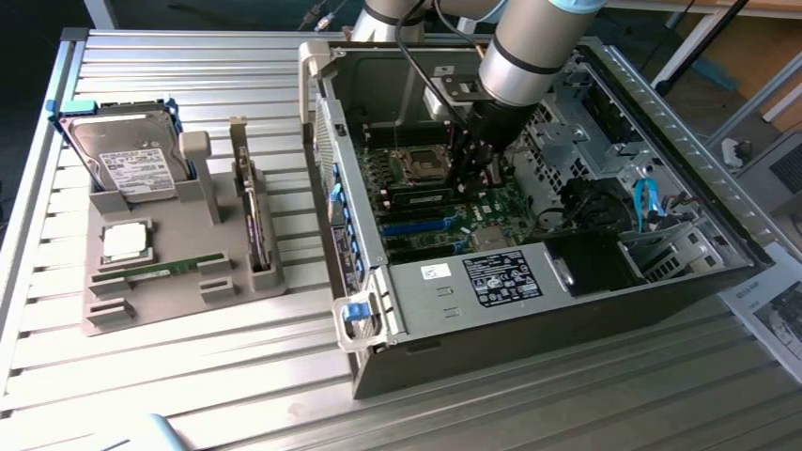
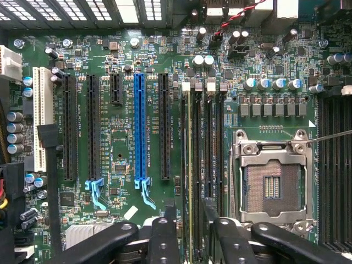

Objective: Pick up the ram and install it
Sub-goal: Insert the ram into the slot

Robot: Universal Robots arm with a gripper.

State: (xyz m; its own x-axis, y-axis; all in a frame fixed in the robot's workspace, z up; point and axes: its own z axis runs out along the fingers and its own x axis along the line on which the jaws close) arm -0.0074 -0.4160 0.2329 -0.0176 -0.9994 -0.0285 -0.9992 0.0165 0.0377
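- Daylight is falling evenly across the slatted metal table [image 1: 188, 376], which is gleaming pale in the lower left of the exterior frame.
- A cool bluish cast is washing over the slats toward the upper left.
- The open computer case [image 1: 501, 357] is shading its own interior, and the bay at the right of the frame is sinking into near black.
- In the wrist view the motherboard [image 2: 121, 143] is showing bright and evenly lit, with small glints sparking on the capacitor tops [image 2: 264, 83] and the socket frame [image 2: 272, 148].

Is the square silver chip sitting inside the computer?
No, the chip lies on the grey tray, outside the computer case on the exterior view's left.
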